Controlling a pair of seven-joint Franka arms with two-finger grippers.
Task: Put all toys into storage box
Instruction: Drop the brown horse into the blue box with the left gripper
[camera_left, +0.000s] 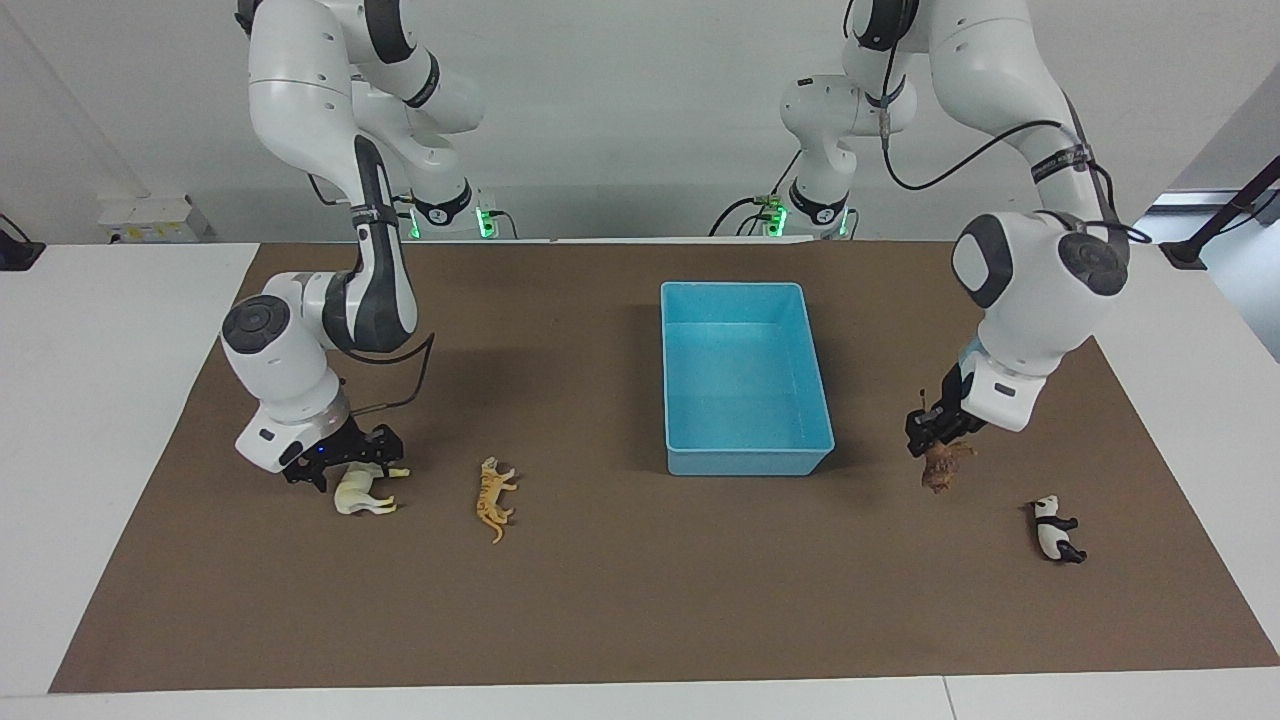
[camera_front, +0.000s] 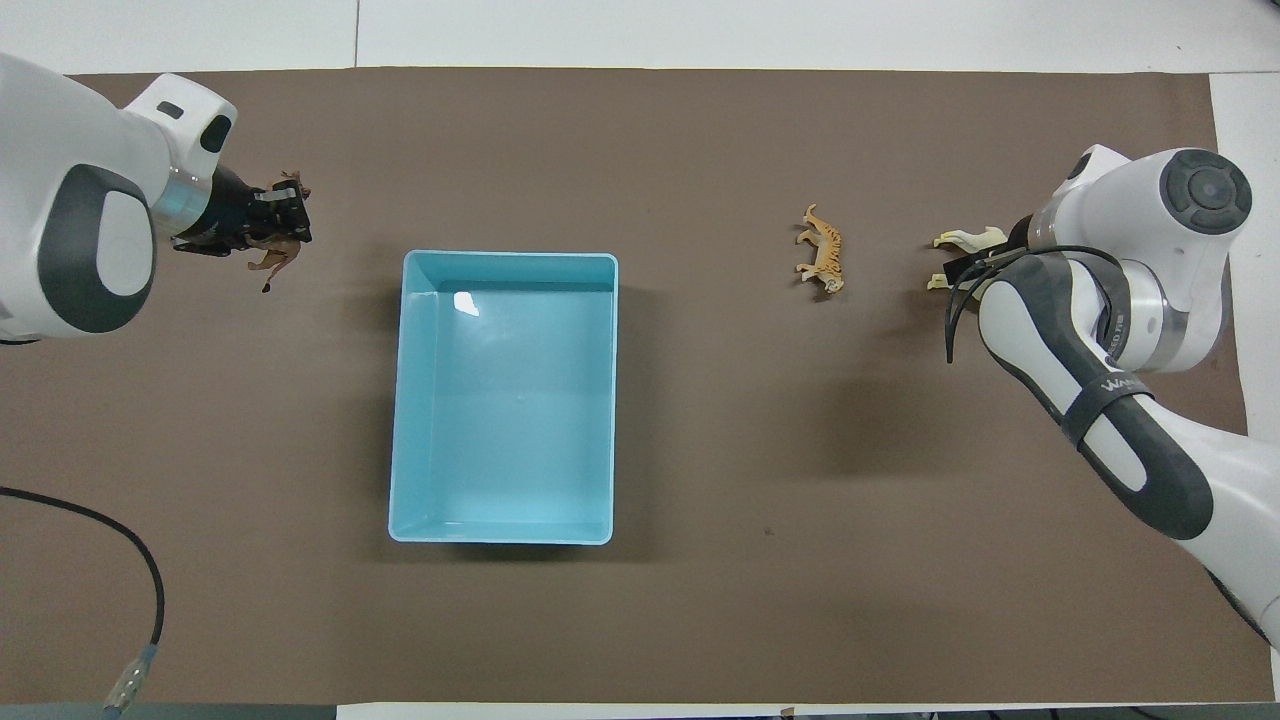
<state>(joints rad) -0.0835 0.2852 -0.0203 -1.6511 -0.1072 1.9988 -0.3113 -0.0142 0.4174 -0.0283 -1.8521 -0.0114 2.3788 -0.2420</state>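
Note:
My left gripper (camera_left: 935, 440) is shut on the brown lion (camera_left: 942, 468) and holds it in the air over the mat, beside the light blue storage box (camera_left: 733, 288) at the left arm's end; the lion also shows in the overhead view (camera_front: 278, 250) under the gripper (camera_front: 285, 222). The box (camera_front: 510, 257) is empty. My right gripper (camera_left: 352, 465) is low at the right arm's end, open over the cream-white horse (camera_left: 360, 492), which also shows from above (camera_front: 965, 240). The orange tiger (camera_left: 493, 497) lies beside the horse (camera_front: 822, 262). The panda (camera_left: 1052, 528) lies near the lion.
A brown mat (camera_left: 640, 600) covers the table between white borders. The panda is hidden by my left arm in the overhead view. Cables hang from both arms.

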